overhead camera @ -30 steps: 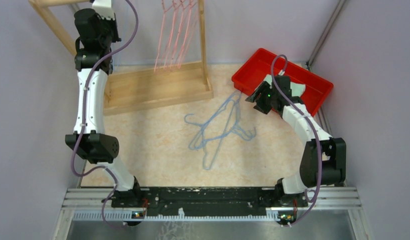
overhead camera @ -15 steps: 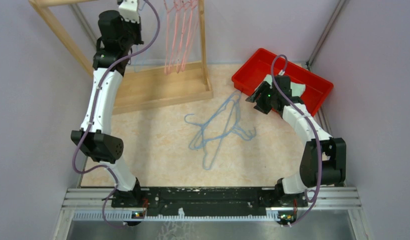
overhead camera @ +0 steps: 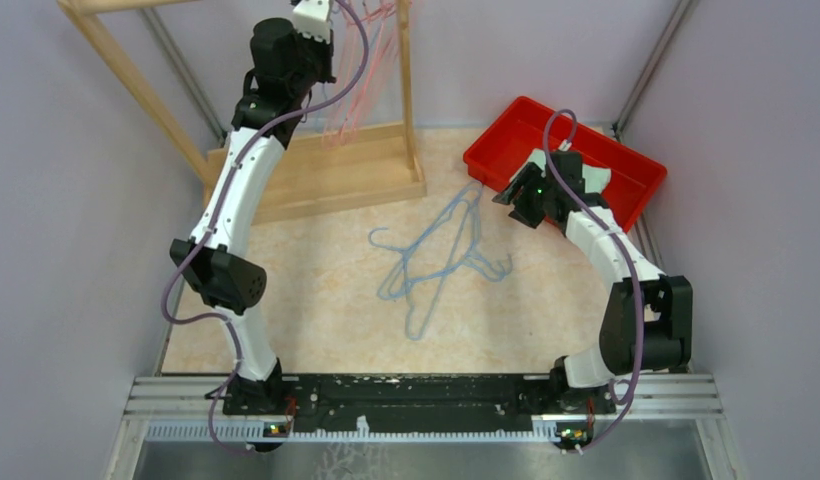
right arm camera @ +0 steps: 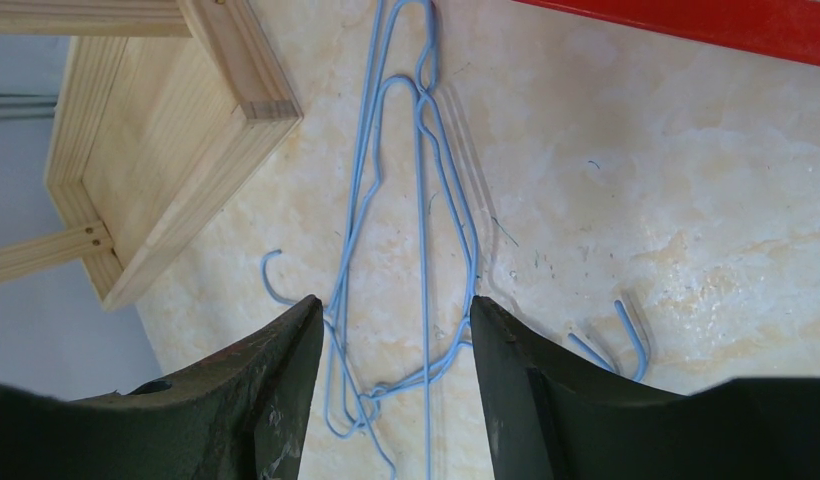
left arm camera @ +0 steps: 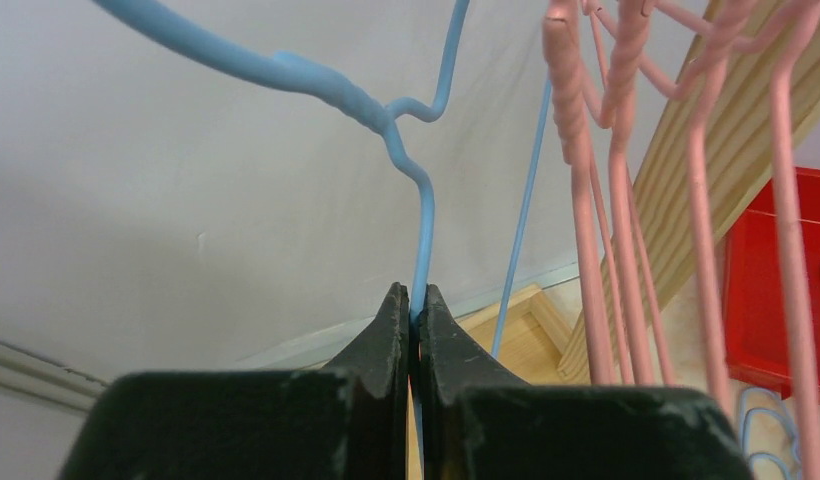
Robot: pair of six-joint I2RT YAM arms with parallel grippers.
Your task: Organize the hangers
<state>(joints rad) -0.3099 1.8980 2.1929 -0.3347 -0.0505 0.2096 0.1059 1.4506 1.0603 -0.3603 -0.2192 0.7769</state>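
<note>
My left gripper point(left arm camera: 414, 300) is shut on a light blue hanger point(left arm camera: 386, 120), pinching its wire just below the hook, high up beside the wooden rack point(overhead camera: 316, 175). In the top view the left gripper point(overhead camera: 321, 15) is at the rack's top. Several pink hangers point(left arm camera: 606, 200) hang on the rack's bar right next to it; they also show in the top view point(overhead camera: 361, 95). A tangle of light blue hangers point(overhead camera: 436, 255) lies on the table. My right gripper point(right arm camera: 394, 310) is open and empty, hovering above that tangle point(right arm camera: 406, 230).
A red bin point(overhead camera: 576, 155) stands at the back right, behind the right gripper; its edge shows in the right wrist view point(right arm camera: 706, 20). The rack's wooden base point(right arm camera: 166, 130) lies left of the tangle. Purple walls close in both sides.
My left arm has swung to the right along the rack's top with the blue hanger, from the left post to beside the pink hangers. The right arm has not moved.
</note>
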